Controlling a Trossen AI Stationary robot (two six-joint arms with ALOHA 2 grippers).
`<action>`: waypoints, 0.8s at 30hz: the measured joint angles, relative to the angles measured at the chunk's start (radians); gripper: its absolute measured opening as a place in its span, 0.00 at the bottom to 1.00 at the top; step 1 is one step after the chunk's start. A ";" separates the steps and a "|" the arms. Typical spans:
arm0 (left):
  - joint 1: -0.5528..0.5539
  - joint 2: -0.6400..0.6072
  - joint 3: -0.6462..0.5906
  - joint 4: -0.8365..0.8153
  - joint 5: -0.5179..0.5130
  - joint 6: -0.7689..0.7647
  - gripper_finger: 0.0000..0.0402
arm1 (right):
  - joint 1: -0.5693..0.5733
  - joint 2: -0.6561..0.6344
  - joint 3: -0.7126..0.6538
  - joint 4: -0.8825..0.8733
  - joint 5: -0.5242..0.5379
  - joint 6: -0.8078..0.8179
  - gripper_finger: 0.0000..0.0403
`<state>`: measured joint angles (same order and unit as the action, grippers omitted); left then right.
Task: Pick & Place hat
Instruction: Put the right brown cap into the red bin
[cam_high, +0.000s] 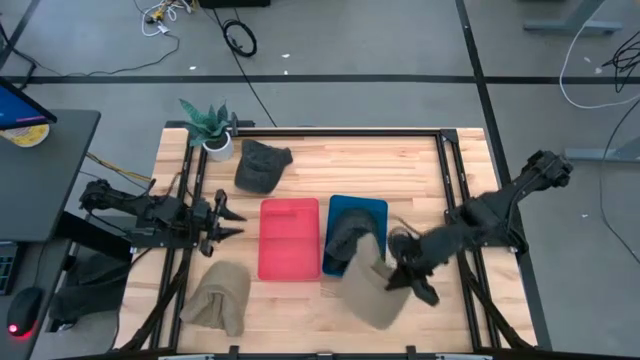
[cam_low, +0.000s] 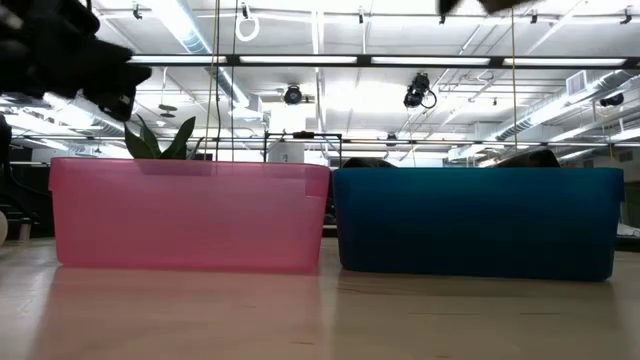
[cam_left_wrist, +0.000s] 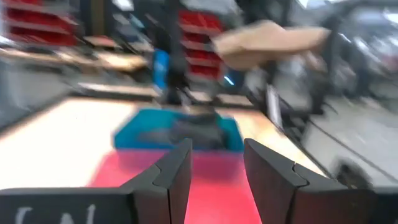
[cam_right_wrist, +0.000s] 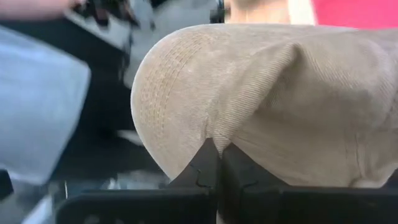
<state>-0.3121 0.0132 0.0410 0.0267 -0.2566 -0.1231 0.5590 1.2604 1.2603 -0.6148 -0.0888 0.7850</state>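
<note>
Right gripper (cam_high: 402, 280) pinched closed near the front edge; left gripper (cam_high: 232, 218) parted, moving.

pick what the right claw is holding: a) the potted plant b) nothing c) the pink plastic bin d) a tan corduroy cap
d: the right claw is pinched shut on the tan corduroy cap, and the high view shows that cap at the claw's tip beside the blue plastic bin.

Left gripper (cam_left_wrist: 216, 163) fills the frame's bottom, fingers parted — beyond them a red bin (cam_left_wrist: 214, 180), then a blue bin (cam_left_wrist: 146, 127); upper right, a tan hat (cam_left_wrist: 267, 40) held aloft
</note>
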 joint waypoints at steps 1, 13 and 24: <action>0.000 0.000 0.000 0.033 -0.039 -0.001 0.37 | -0.021 0.000 0.006 0.026 0.000 -0.011 0.00; 0.001 -0.001 0.000 0.723 -0.091 -0.131 0.37 | -0.244 0.116 0.014 0.565 -0.066 -0.046 0.00; 0.001 -0.001 0.001 0.910 0.009 -0.372 0.37 | -0.364 0.388 0.312 0.411 -0.466 -0.100 0.00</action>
<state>-0.3115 0.0124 0.0422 0.9363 -0.2475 -0.4948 0.1949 1.6479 1.5724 -0.2035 -0.5551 0.6854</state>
